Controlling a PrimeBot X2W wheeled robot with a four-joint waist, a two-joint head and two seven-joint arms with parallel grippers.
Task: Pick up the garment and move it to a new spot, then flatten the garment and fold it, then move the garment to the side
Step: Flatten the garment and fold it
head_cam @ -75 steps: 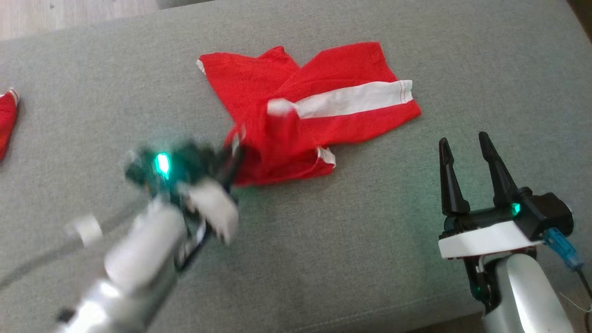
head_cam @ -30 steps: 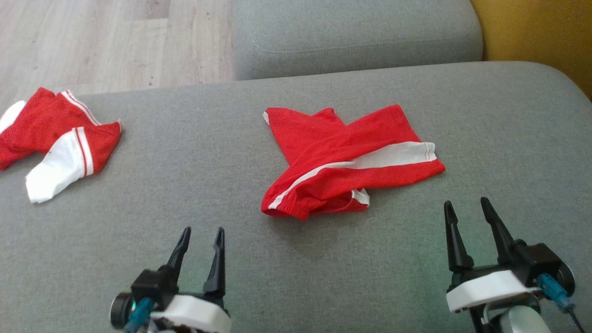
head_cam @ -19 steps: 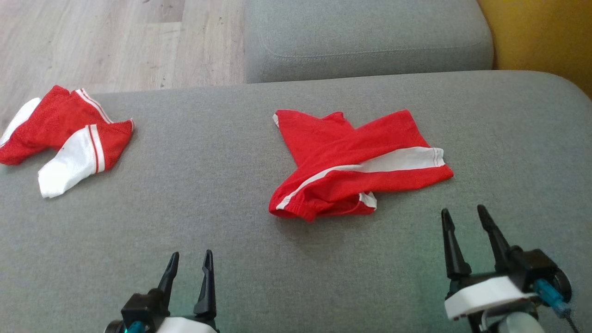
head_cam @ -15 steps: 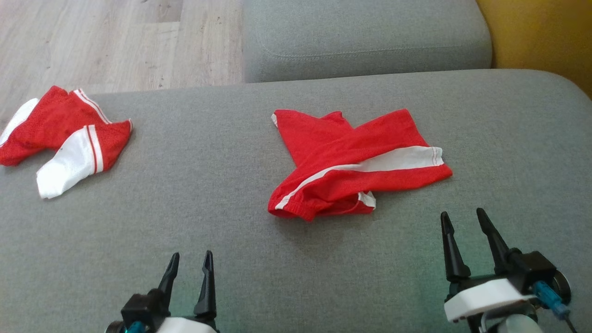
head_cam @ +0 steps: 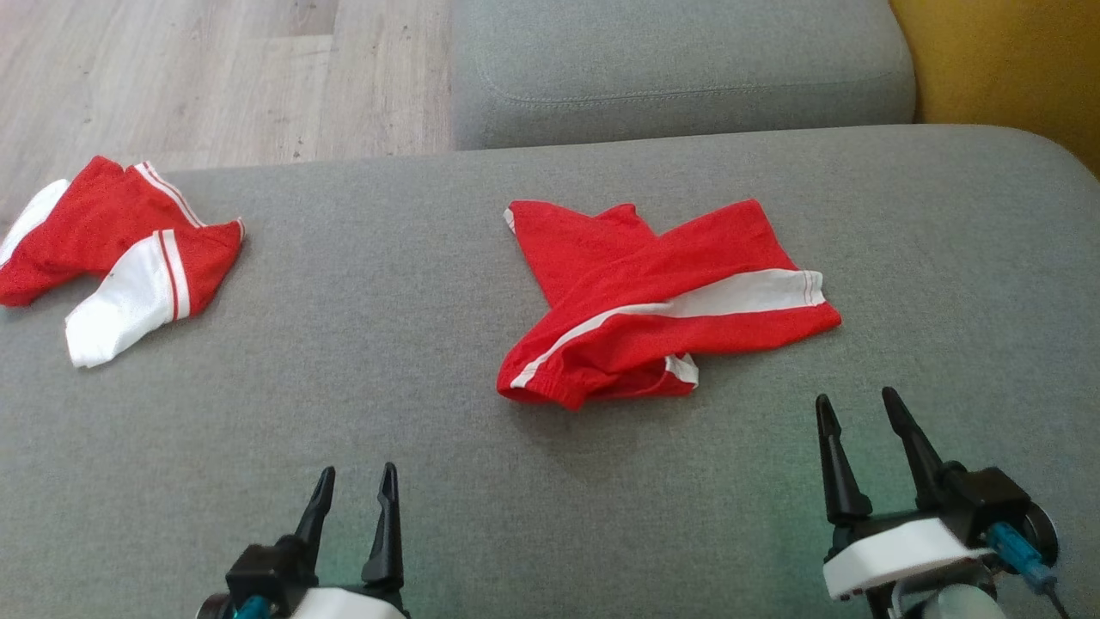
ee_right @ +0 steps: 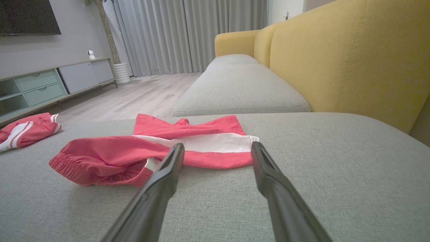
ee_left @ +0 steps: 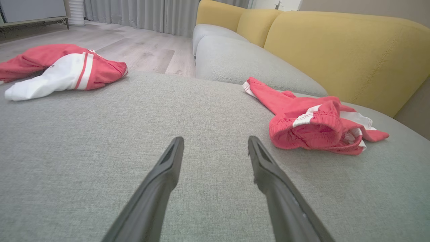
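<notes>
Head view looks down on a grey seat cushion. The left end effector is released, its two dark fingers apart and holding nothing, over bare cushion. The right end effector is likewise released and empty, fingers spread. The garment, red shorts with a white side stripe, lies crumpled and partly doubled over on the cushion. It is ahead of both end effectors and between them: ahead and to the right of the left one, ahead and to the left of the right one, nearer the right, touching neither. In the right wrist view the garment sits just past that end effector's fingertips, its gathered waistband off to the left and the stripe lying straight ahead. In the left wrist view it lies off to the right of the fingers, with the waistband end bunched toward the camera. A second garment, red and white, rests far ahead and to the left of the left end effector, well apart from it, at the cushion's edge beside the wooden floor. Beyond the garment are another grey cushion and a yellow backrest.
</notes>
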